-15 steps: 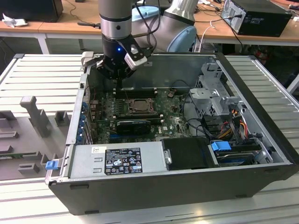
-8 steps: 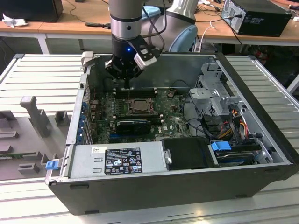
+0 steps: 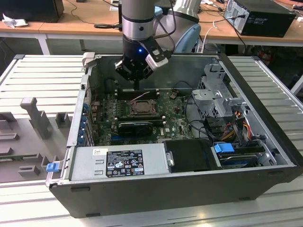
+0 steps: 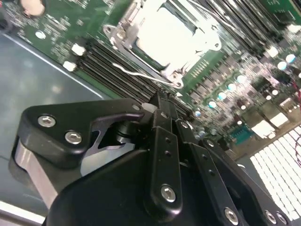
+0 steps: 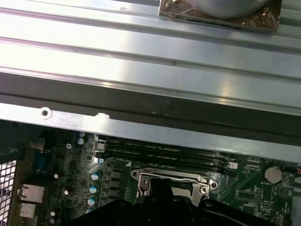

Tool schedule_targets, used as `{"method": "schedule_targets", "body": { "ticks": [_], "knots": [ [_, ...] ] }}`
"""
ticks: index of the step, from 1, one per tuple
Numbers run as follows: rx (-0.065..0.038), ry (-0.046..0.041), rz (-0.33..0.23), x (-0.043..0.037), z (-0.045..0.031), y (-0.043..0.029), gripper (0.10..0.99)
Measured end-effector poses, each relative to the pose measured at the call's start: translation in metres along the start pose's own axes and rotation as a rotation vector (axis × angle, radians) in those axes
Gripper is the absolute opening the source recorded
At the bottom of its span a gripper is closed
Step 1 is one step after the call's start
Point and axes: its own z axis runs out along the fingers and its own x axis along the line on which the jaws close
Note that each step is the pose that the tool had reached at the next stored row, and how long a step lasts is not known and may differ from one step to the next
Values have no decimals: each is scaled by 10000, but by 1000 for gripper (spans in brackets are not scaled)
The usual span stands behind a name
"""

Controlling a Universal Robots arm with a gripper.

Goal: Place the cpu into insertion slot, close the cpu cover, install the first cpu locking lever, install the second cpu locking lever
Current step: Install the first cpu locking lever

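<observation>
While the case [image 3: 265, 156] lies open on the ribbed table [image 3: 42, 80] in the exterior view, the arm [image 3: 138, 19] comes down from the top centre of the frame and its gripper [image 3: 136, 86] hangs just above the far edge of the slot [image 3: 141, 108], near the middle of the green board [image 3: 176, 124]. In the second wrist view the gripper [image 4: 160, 101] has its black fingers [image 4: 164, 141] pressed together with nothing visible between them, their tips close to the thin wire lever [image 4: 141, 75] that runs along the near side of the slot [image 4: 117, 37] in the upper centre of the frame. The cpu [image 4: 164, 33] sits in the slot, its pale top showing through the window of the cover [image 4: 200, 40], which lies flat over it. In the first wrist view the slot [image 5: 141, 178] sits at the bottom centre, partly hidden by the dark gripper body, with the memory slots [image 5: 164, 153] just above it and the case wall [image 5: 141, 125] crossing the frame. A round coin cell [image 5: 272, 175] lies at the lower right of that frame. In the exterior view a grey power supply [image 3: 118, 163] fills the near side of the case, and a drive cage [image 3: 218, 94] stands at the exterior view's right.
</observation>
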Motion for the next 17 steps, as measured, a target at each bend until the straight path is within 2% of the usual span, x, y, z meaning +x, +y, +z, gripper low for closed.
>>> {"method": "schedule_targets", "body": {
  "ticks": [2,4,5,6,7,10,17],
  "knots": [
    [-2,15,1,-105,5,-14,106],
    [-30,34,0,-171,10,-24,106],
    [-225,25,1,-200,15,-28,106],
    [-338,10,2,-203,21,-29,106],
    [-387,1,19,-204,32,-29,106],
    [-402,-11,169,-207,129,-38,106],
    [-414,-19,223,-207,249,-44,106]
  ]
}}
